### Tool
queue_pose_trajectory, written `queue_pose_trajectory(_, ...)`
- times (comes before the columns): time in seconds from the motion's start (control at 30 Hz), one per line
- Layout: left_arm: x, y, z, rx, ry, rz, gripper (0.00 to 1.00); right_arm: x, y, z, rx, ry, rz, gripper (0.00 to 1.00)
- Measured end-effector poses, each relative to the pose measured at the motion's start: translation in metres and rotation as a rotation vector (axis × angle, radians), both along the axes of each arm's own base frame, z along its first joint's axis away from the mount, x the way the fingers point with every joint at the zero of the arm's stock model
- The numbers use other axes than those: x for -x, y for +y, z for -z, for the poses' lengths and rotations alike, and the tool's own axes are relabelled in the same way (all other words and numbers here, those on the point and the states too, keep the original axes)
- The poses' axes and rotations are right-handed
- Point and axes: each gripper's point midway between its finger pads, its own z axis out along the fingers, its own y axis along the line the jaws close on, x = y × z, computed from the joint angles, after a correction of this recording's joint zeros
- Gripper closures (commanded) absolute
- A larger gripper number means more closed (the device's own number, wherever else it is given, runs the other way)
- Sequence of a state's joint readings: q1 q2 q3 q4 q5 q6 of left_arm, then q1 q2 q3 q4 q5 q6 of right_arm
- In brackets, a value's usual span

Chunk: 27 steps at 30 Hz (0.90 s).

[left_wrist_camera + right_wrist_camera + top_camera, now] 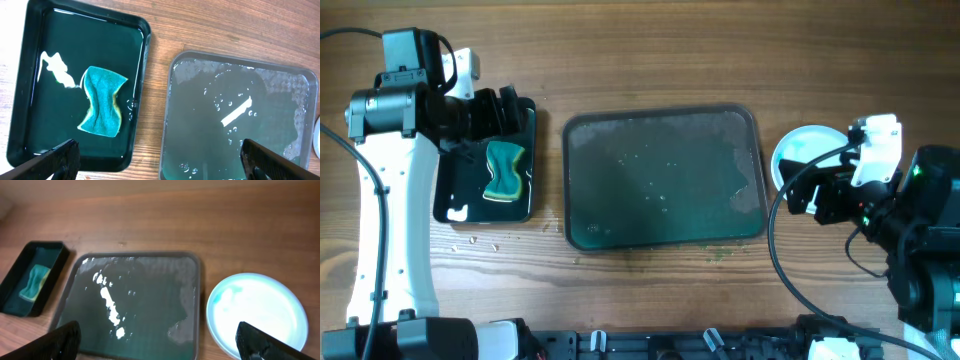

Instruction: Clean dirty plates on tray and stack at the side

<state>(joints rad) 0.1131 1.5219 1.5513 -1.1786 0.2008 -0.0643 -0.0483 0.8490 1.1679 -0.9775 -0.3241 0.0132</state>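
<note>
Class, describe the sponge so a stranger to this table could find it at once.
Start at the large grey-green tray in the middle of the table, then go to the smaller black tray beside it, on the robot's left. The sponge lies in it: teal-green with a pinched waist, the only thing in that tray.

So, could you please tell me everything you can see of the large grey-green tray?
The large tray is a dark grey-green rectangle with rounded corners and a low rim, plastic by its look. It lies flat on the wooden table, long side left to right. No plate is on it; its floor is wet, with a patchy film and beads of water. A white plate sits just off its right rim, the black sponge tray off its left.
</note>
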Motion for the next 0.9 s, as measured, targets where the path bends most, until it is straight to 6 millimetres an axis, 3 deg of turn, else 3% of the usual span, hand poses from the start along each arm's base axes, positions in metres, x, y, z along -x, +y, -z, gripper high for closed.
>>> queue_pose_trajectory(0.17, 0.0, -0.001, 0.0, 0.003, -0.001, 0.001, 0.0, -0.03, 0.001, -0.046, 0.076, -0.345, -0.03, 0.0)
queue_pose_trajectory(0.27, 0.0, -0.001, 0.0, 0.006, 0.0, 0.003, 0.0, -0.018, 0.009, -0.041, 0.134, -0.555, -0.075, 0.0)
queue_pose_trajectory(0.33, 0.0, -0.001, 0.0, 0.006, 0.0, 0.003, 0.0, -0.006, 0.01, -0.02, 0.157, -0.656, -0.08, 0.0)
queue_pose_trajectory(0.43, 0.001, -0.001, 0.0, 0.007, 0.003, 0.003, 0.0, 0.01, 0.01, 0.039, 0.171, -0.725, -0.075, 0.0)
queue_pose_trajectory(0.5, 0.0, -0.001, 0.0, 0.006, 0.001, 0.003, 0.0, 0.014, 0.01, 0.073, 0.173, -0.741, -0.074, 0.0)
queue_pose_trajectory(0.57, 0.0, -0.001, 0.0, 0.006, 0.002, 0.003, 0.0, 0.014, 0.009, 0.092, 0.173, -0.751, -0.072, 0.0)
queue_pose_trajectory(0.73, 0.001, -0.001, 0.0, 0.007, 0.002, 0.002, 0.0, 0.012, 0.015, 0.12, 0.16, -0.721, -0.109, 0.0)
queue_pose_trajectory(0.9, 0.001, -0.001, 0.0, 0.007, 0.002, 0.003, 0.0, 0.012, 0.018, 0.122, 0.155, -0.718, -0.124, 0.0)
